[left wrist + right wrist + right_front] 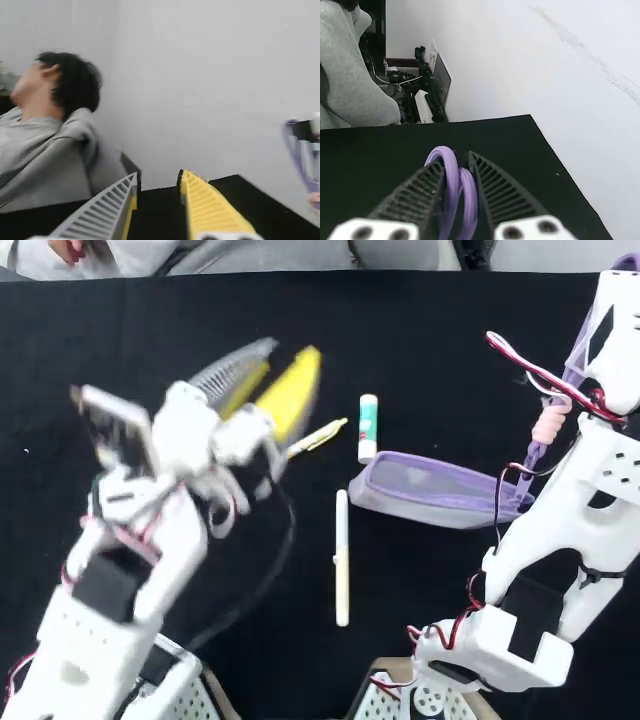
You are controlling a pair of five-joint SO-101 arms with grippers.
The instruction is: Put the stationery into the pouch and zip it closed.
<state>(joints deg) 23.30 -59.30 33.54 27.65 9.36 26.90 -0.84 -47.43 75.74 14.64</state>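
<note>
Clamping the purple strap (pixel 451 185) between them, the jaws of the right gripper (pixel 456 162) are closed tight on the looped cord. From there the strap runs down to the pouch (pixel 430 490) and joins it at one end.

The pouch is lilac and lies lengthwise on the black desk (pixel 450 360), with its strap end towards the right arm. Its long upper edge looks parted, though I cannot tell how far the zip is drawn.

None of the stationery is inside the pouch; all three pieces lie on the desk by the end away from the strap. The glue stick (pixel 368 428), white with a green band, lies just beyond that end's far corner and close to it. The white pen (pixel 342 558) lies just beside the same end, reaching from it back towards the arm bases. The yellow pen (pixel 318 437) lies tilted on the far side of the glue stick from the pouch, near the glue stick but not touching it.

The left gripper (pixel 293 346) is well apart from the pouch, out past the yellow pen. Its jaws, one grey and one yellow, stand partly open with nothing between them, raised above the desk.
</note>
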